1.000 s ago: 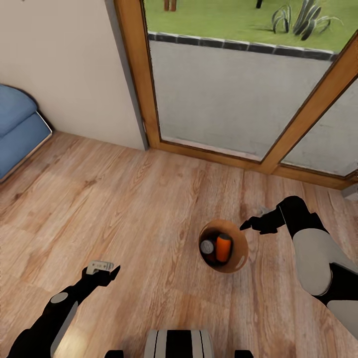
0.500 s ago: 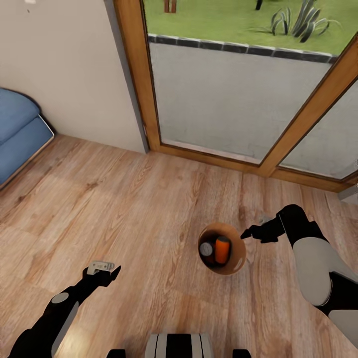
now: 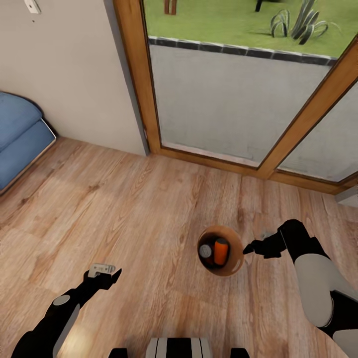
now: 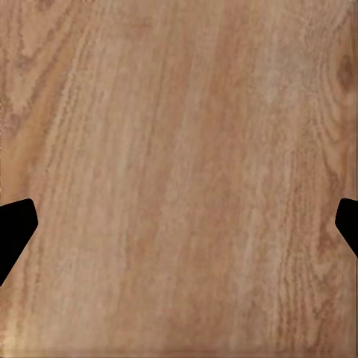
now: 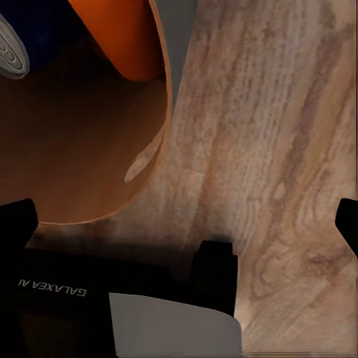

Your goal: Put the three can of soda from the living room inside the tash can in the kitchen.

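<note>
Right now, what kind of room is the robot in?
Probably a living room, by a glazed door. Clues: a blue sofa against the wall, wood floor, and a wood-framed glass door onto a paved yard and lawn. The bin with cans sits on the floor.

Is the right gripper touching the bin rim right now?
Cannot tell. In the head view the right gripper tip meets the bin rim edge, but height is unclear; the right wrist view shows the bin wall close, no plain contact.
</note>
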Available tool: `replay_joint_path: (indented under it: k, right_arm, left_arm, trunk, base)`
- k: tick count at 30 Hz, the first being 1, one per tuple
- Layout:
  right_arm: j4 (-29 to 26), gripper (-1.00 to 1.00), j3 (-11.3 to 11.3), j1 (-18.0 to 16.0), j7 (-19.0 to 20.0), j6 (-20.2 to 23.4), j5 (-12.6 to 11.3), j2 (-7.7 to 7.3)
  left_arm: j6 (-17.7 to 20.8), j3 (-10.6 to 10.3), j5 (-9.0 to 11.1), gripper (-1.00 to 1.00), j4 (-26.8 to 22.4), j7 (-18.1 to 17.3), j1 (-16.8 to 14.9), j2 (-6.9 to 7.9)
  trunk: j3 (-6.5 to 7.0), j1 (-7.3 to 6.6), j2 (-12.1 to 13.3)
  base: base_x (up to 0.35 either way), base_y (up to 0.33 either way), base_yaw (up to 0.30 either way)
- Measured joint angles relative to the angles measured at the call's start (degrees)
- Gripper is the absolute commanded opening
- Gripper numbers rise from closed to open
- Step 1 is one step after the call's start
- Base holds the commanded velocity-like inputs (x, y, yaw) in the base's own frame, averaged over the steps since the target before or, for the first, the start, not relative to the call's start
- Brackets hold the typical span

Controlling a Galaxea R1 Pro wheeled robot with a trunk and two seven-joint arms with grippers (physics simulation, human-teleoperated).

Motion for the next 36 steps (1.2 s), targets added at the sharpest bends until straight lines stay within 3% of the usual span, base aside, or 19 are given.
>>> replay_joint_path:
  k: [23,30,36]
  right_arm:
    - [-0.4,1.0,-0.5,11.0,-2.9,-12.9,-0.7,-0.17]
    - [-0.4,1.0,-0.6,16.7,-3.1,-19.9,-0.7,0.01]
    - [-0.4,1.0,-1.0,20.6,-3.2,-26.0,-0.7,-0.08]
  left_arm:
    - [0.2,-0.1,0.1,1.0,1.0,0.1,0.0,0.01]
    - [0.1,-0.2,-0.1,1.0,1.5,1.2,0.1,-0.04]
    - [0.0,-0.3,-0.1,1.0,5.8,1.4,0.2,-0.04]
  trunk:
    - [4.13,-5.05,9.2]
    - [5.38,-6.59,12.0]
    - [6.46,-7.91,14.4]
  base:
    - [0.0,0.0,0.0]
    - [0.0,0.0,0.0]
    - [0.0,0.0,0.0]
